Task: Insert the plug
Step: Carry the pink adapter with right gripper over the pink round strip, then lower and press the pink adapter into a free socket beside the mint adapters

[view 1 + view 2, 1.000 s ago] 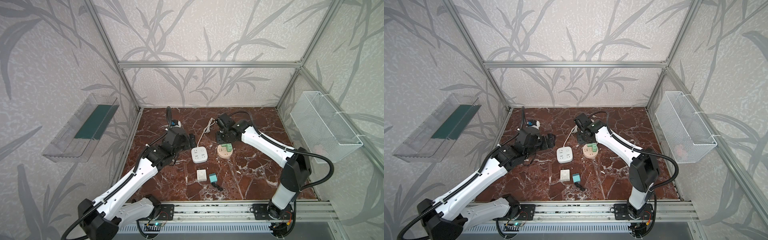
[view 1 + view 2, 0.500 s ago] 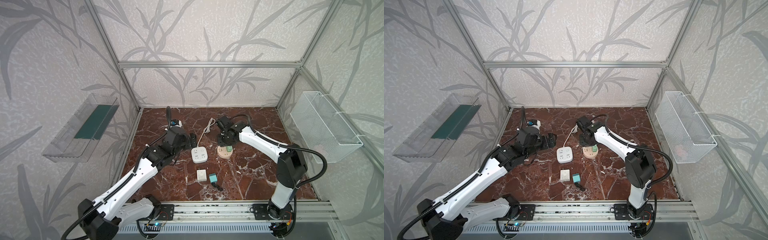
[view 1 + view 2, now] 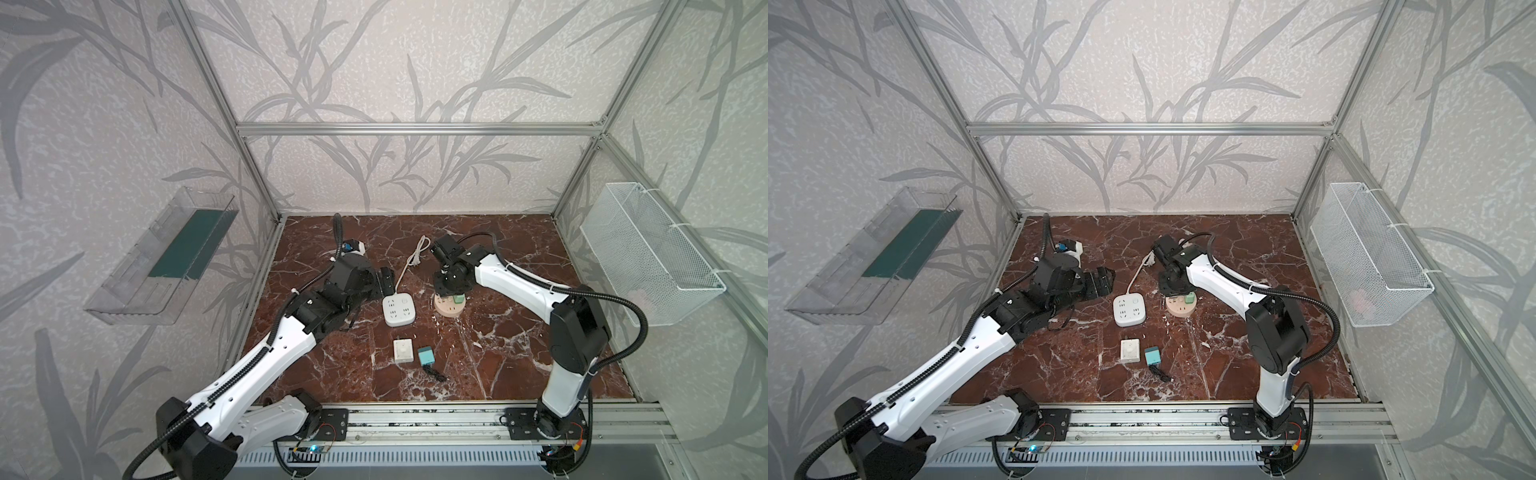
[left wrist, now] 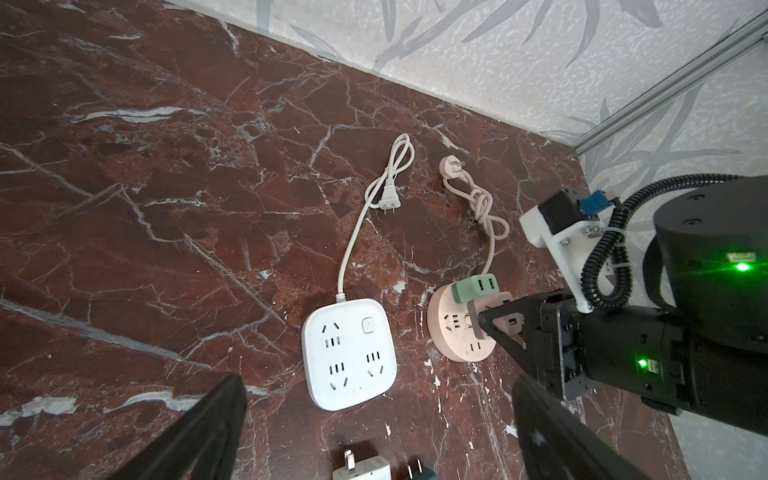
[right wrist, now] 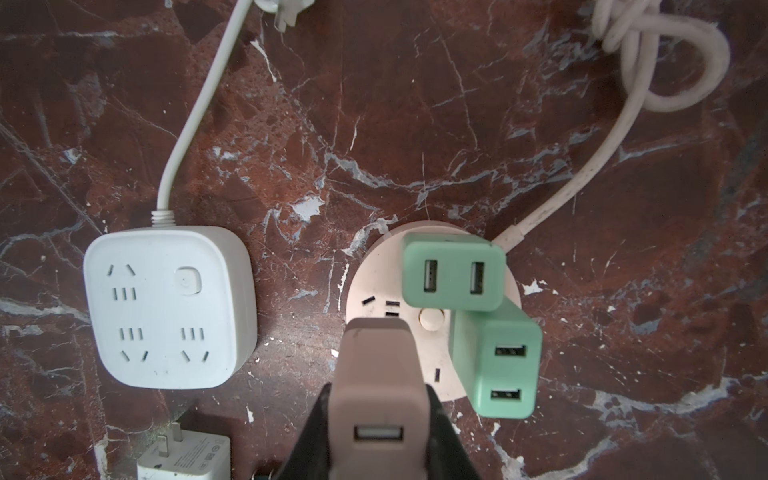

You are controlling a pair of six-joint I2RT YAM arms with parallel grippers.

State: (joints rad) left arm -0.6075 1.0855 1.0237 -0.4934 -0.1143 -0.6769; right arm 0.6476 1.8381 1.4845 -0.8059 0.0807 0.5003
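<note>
My right gripper (image 5: 378,432) is shut on a beige-pink USB plug (image 5: 376,386), its fingers (image 5: 309,428) pressing both flanks. The plug stands upright over the round pink socket strip (image 5: 370,286), at the rim nearest the white strip. In the left wrist view the plug (image 4: 494,305) reaches down to the strip's face (image 4: 457,340); its prongs are hidden. Two green adapters (image 5: 453,272) (image 5: 496,359) sit in the same strip. In both top views the right gripper (image 3: 448,286) (image 3: 1173,286) hangs over the round strip (image 3: 449,311). My left gripper (image 4: 378,399) (image 3: 386,282) is open and holds nothing, left of the white strip.
A white square socket strip (image 3: 399,308) (image 5: 166,307) lies left of the round one, its cord trailing back. A white charger (image 3: 403,350) and a teal charger (image 3: 426,356) lie nearer the front. The round strip's knotted cord (image 4: 482,208) lies behind it. A wire basket (image 3: 648,253) hangs on the right wall.
My right gripper has come down with the plug, closer to the round strip. The left arm has stayed where it was.
</note>
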